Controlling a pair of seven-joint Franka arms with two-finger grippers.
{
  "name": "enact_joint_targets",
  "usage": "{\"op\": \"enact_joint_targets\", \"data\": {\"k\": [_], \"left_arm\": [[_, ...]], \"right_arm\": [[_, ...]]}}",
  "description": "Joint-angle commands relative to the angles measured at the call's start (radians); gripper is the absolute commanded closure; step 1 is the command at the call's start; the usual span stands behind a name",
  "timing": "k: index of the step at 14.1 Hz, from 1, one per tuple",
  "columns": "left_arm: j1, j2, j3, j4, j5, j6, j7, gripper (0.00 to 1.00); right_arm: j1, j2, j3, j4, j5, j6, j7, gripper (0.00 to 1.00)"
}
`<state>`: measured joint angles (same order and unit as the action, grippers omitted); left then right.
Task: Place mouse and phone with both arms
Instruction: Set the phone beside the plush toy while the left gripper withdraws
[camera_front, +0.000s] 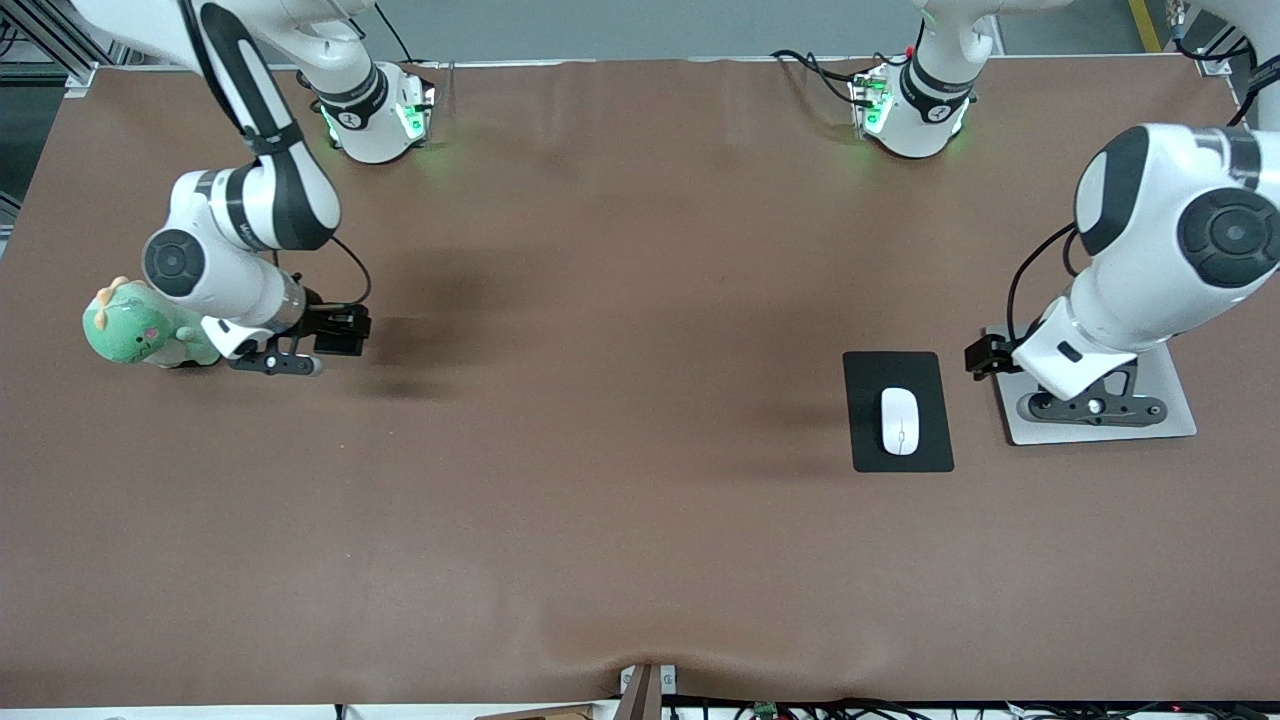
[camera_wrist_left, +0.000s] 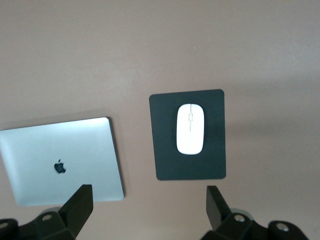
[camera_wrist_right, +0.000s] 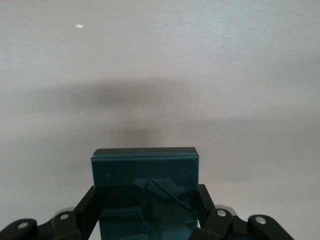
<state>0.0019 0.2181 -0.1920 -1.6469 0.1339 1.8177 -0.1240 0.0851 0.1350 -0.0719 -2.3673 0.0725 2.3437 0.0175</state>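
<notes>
Mouse down on the pad, phone up in the right gripper!
The mouse (camera_front: 899, 421) rests on the black mouse pad (camera_front: 865, 380). The left gripper (camera_wrist_left: 149, 210) hangs jaws wide over the silver laptop (camera_front: 1180, 395); the right gripper (camera_front: 335, 335) clamps the phone (camera_wrist_right: 145, 192) above the table (camera_front: 620, 300) beside a green plush toy (camera_front: 125, 330).

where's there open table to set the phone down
The widest bare stretch is the brown table between the plush toy and the mouse pad, plus the strip nearer the camera. It is crowded at the left arm's end: mouse on pad, laptop beside it.
</notes>
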Motion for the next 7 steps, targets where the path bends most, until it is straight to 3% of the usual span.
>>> {"op": "enact_joint_targets", "data": {"k": [1,4,7], "left_arm": [[0.004,-0.003,-0.010,0.071,0.010,-0.063,-0.008,0.00],[-0.034,-0.075,0.052,0.082,0.000,-0.139,0.021,0.00],[-0.048,-0.155,0.138,0.082,-0.085,-0.234,0.098,0.00]], "right_arm": [[-0.082,-0.031,0.021,-0.082,-0.011,0.087,-0.109,1.00],[-0.085,-0.023,0.020,-0.118,-0.014,0.114,-0.120,1.00],[-0.111,-0.005,0.018,-0.135,-0.057,0.146,-0.129,1.00]]}}
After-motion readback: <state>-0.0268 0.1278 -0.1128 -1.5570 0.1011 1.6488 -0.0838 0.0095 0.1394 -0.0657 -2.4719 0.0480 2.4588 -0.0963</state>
